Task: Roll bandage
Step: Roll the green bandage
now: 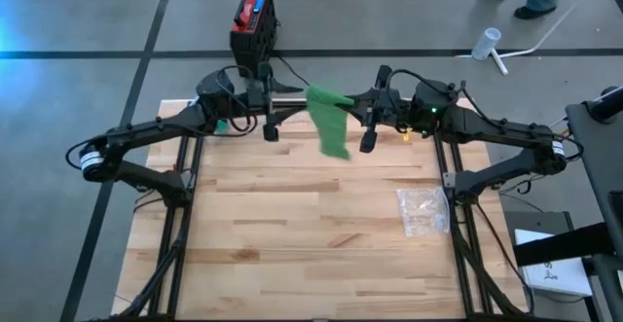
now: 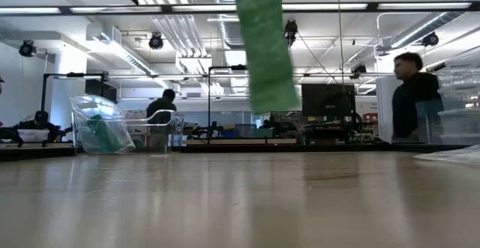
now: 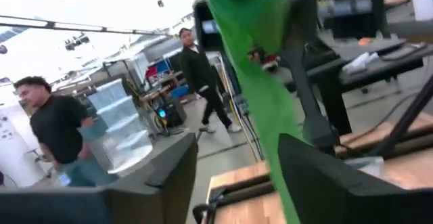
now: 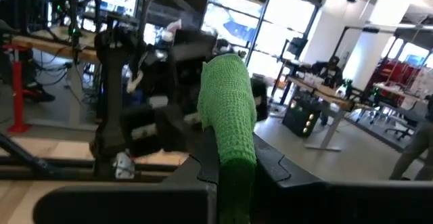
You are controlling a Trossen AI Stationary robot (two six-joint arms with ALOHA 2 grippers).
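My right fingers (image 4: 226, 160) clamp the green woven bandage strip (image 1: 331, 123) above the wooden desk (image 1: 302, 234); my left fingers (image 3: 237, 176) stand apart beside the bandage

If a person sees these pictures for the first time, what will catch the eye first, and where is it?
The bright green bandage stands out first: it hangs in the air over the far part of the wooden table, between the two arms. The right gripper is shut on its upper end, while the left gripper stands open beside the strip. A clear plastic bag lies on the table's right side.
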